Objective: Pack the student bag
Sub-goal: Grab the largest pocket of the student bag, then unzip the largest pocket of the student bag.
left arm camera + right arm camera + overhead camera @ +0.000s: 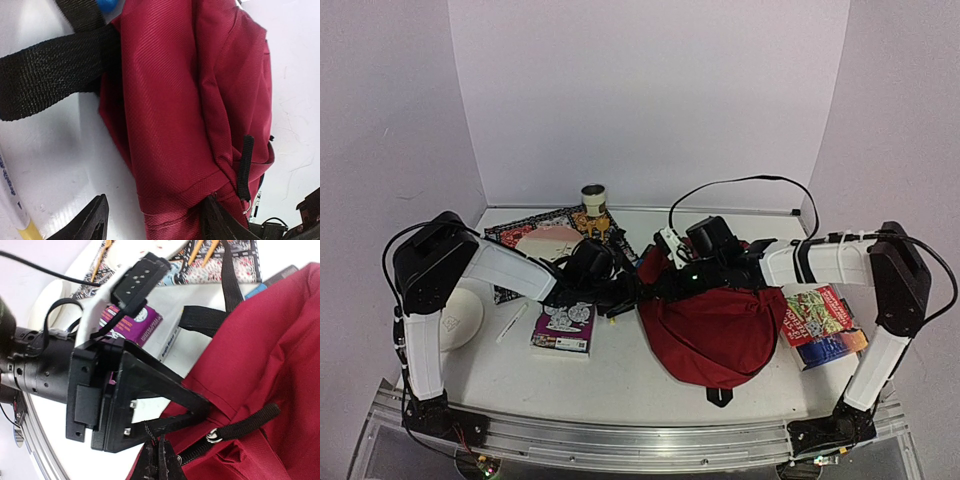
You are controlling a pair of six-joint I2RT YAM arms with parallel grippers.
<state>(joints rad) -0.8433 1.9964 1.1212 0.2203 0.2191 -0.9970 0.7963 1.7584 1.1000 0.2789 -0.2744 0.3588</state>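
The student bag (720,335) is a dark-red fabric backpack lying flat, right of centre. My left gripper (623,292) is at the bag's left edge. In the left wrist view my left gripper (156,220) is open, and a seamed edge of the bag (175,125) lies between the jaws. One finger is over bare table, the other against the fabric. My right gripper (162,462) is shut on a thin black stitched edge of the bag (260,350), beside the zipper pull (215,435). It meets the left gripper (197,405) there.
A purple book (563,328), a pen (512,322) and a white bowl (460,318) lie to the left. A colourful book (823,325) lies to the right. At the back are a patterned mat (525,228), a pink disc (548,243) and a cup (594,197). A black strap (50,70) lies beside the bag.
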